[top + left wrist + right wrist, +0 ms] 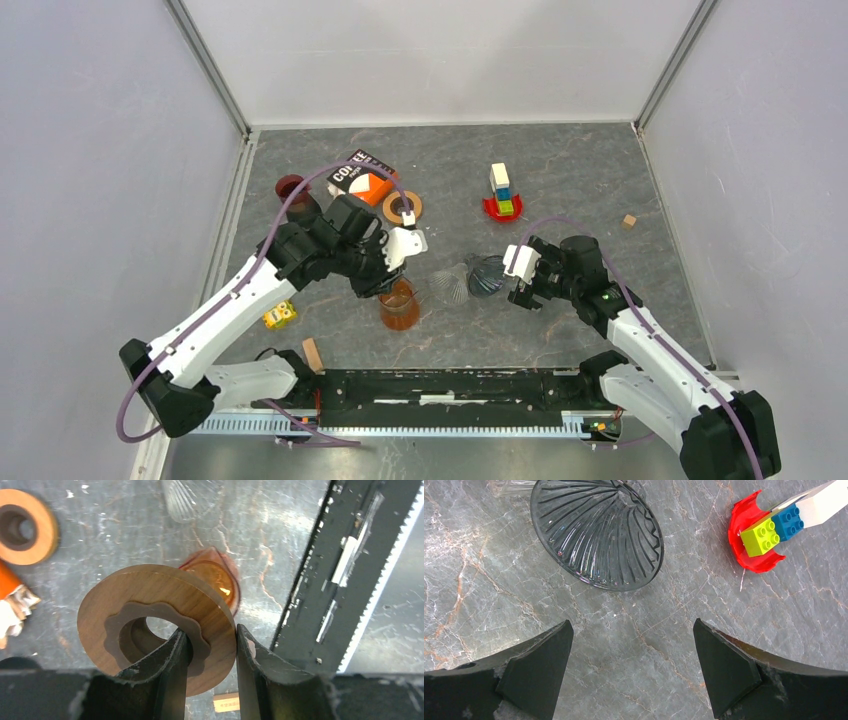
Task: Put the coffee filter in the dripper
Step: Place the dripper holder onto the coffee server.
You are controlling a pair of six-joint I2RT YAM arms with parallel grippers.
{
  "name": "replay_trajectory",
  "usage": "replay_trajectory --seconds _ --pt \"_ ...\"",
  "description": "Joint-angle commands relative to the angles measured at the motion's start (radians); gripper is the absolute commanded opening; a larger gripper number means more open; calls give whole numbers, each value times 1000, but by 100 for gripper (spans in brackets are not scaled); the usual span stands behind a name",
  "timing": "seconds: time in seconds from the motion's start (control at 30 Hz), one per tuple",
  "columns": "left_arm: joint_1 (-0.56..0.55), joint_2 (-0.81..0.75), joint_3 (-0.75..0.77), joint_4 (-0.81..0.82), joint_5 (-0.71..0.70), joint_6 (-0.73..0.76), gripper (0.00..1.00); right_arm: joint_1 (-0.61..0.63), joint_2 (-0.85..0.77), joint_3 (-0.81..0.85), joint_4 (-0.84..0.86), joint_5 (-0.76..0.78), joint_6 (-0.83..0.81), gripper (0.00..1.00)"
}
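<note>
**Left arm holds a wooden ring over the amber carafe; right arm open by the smoky one**

Two drippers and an amber carafe sit mid-table. The amber carafe [399,308] is glossy and see-through, and the wooden ring [150,605] above hides most of its inside from you. The smoky dripper [599,535] lies tipped with its mouth toward your right wrist camera, and its bowl shows only curved spiral ribs. The clear dripper [449,284] touches it on the left and is ribbed glass too.

The only filter item you can make out is the filter pack [362,177], an orange and black box printed "COFFEE" at the rear left. You cannot tell what it contains. A dark red cup [291,187] stands near it, and its inside is not visible. Farther right, a red curved holder [739,530] carries a lime brick [761,536], a blue brick [788,522] and a white brick [824,500] in a row.

Your left gripper [211,632] is clamped partway shut on the ring. One finger goes through the ring's scalloped centre hole and the other presses its outer edge. The ring is flat, round, brown and wood-grained, with a darker raised collar. A second ring [22,527] of the same kind lies flat beside the pack.

Your right gripper [631,630] is spread fully wide and grips nothing. It hovers over the grey marbled tabletop [649,670] just beside the smoky dripper, not touching it.
</note>
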Motion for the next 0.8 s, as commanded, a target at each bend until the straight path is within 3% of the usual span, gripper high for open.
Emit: replay_trajectory --seconds 0.0,0.27,0.47,0.63,0.77 --pt "-48 -18 -21 -21 104 36 17 2 -3 4 17 22 -17 98" --pt "-161 33 -75 35 -16 47 17 2 11 0 18 53 -22 98" --pt "-185 64 -79 80 -110 46 17 1 16 0 14 48 -22 98" --pt "-191 90 -83 80 -114 54 28 1 15 2 11 45 -22 98" --pt "-193 108 -91 81 -113 59 30 0 6 3 9 35 -22 98"
